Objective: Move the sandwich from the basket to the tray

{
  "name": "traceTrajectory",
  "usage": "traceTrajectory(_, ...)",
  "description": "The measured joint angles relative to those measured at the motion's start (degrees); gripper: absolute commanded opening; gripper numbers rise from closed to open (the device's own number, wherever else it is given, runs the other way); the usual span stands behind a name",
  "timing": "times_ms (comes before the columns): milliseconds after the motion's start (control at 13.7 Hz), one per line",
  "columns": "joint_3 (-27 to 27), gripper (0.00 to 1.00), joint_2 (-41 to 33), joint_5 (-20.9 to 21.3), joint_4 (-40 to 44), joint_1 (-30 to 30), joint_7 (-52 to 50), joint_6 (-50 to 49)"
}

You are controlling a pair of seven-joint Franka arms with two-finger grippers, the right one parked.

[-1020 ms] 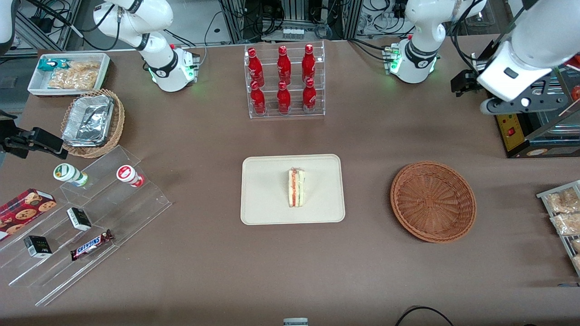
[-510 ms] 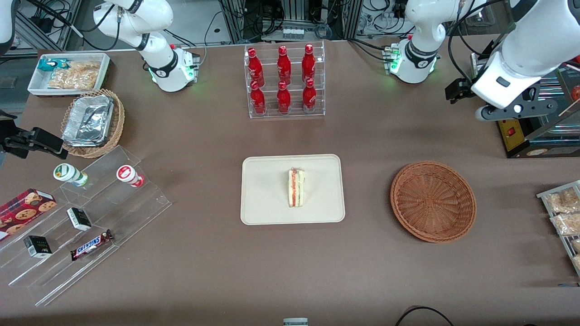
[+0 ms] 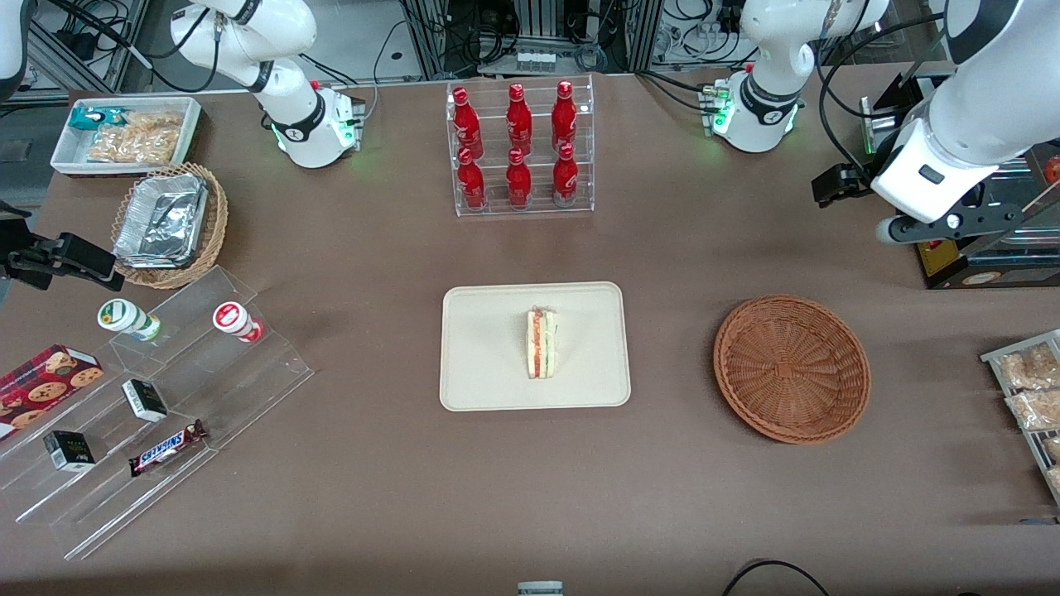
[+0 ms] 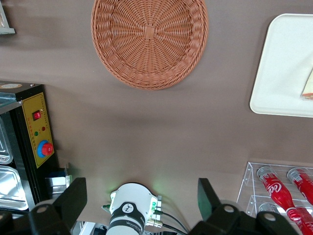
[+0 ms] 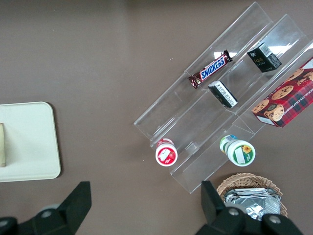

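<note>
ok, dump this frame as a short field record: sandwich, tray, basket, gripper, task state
sandwich: wedge lying on the tray, near its middle, red and green filling edge showing
tray: cream rectangle on the brown table, nearer the front camera than the bottle rack
basket: round reddish-brown wicker, nothing in it, beside the tray toward the working arm's end
gripper: left arm's gripper open, holding nothing, high above the table, farther from the front camera than the basket
task state: sandwich is on the tray, placement looks done
</note>
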Motion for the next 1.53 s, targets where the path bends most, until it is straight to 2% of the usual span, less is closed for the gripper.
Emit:
traceTrajectory(219, 0.16, 1.00, 0.00, 1.46, 0.00, 0.17, 0.48, 1.01)
traceTrajectory(583, 2.92, 1.00, 0.00, 0.09, 0.01, -0.85, 6.12, 1.75)
traceTrajectory(874, 4.08, 1.00, -0.04, -0.07, 0.06, -3.03, 6.17, 1.80)
traceTrajectory(1530, 4.71, 1.00, -0.05, -0.14, 0.19, -3.12, 6.18, 1.06)
